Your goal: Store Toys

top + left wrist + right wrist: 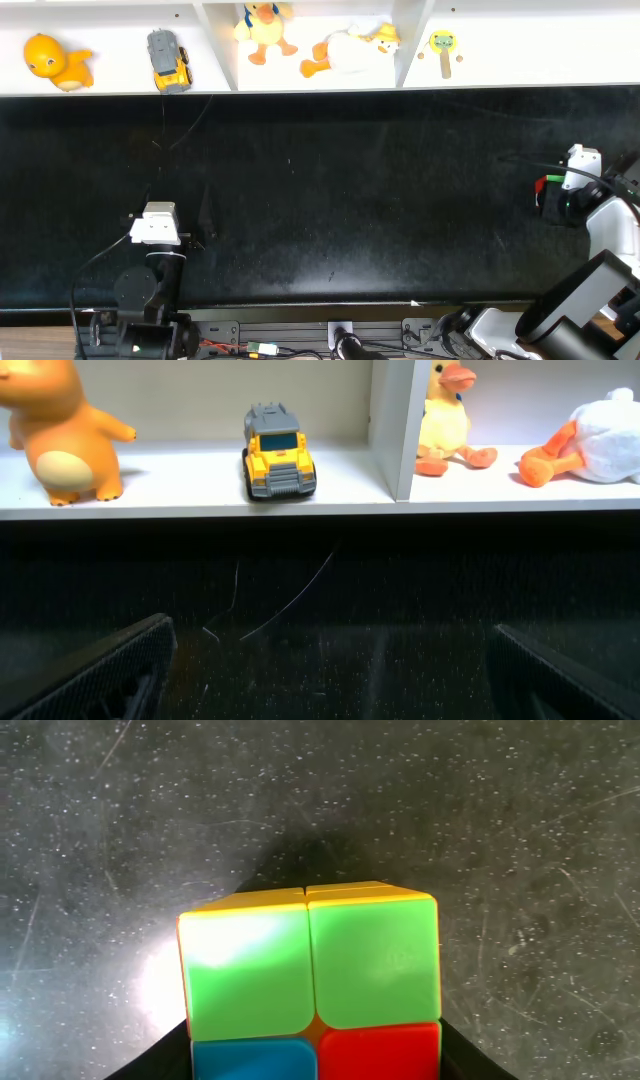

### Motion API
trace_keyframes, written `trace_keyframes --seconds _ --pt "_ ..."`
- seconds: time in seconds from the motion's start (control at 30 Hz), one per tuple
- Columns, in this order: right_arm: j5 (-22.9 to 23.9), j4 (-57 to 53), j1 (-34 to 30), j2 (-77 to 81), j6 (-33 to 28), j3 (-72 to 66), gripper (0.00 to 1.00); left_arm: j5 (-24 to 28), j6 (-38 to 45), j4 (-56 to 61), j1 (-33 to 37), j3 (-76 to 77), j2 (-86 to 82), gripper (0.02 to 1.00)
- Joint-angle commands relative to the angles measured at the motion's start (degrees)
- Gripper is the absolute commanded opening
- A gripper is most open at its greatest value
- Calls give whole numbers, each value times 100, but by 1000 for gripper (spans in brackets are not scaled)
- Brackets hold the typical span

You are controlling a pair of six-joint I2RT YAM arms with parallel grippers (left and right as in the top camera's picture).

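A colour cube (310, 960) with green, blue and red tiles sits between the fingers of my right gripper (312, 1066), which is shut on it just above the black table. From above, that gripper (552, 196) is at the far right of the table, with the cube (545, 186) showing as a red and green speck. My left gripper (160, 223) is at the near left, open and holding nothing, facing the white shelf (200, 510). In its wrist view, the left gripper (330, 655) has both fingers spread wide over bare table.
The white shelf (320, 88) runs along the far edge with dividers. It holds an orange figure (57, 60), a yellow truck (168, 58), a yellow duck (264, 30), a white duck plush (350, 48) and a small green toy (443, 48).
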Motion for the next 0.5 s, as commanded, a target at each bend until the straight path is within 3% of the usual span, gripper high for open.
trace_keyframes --seconds 0.03,0.5 --pt "4 -238 306 -92 321 417 430 -48 42 -2 -35 -20 -68 998" --pt "-13 -597 1003 125 940 2116 450 -48 42 -2 -35 -20 -68 998"
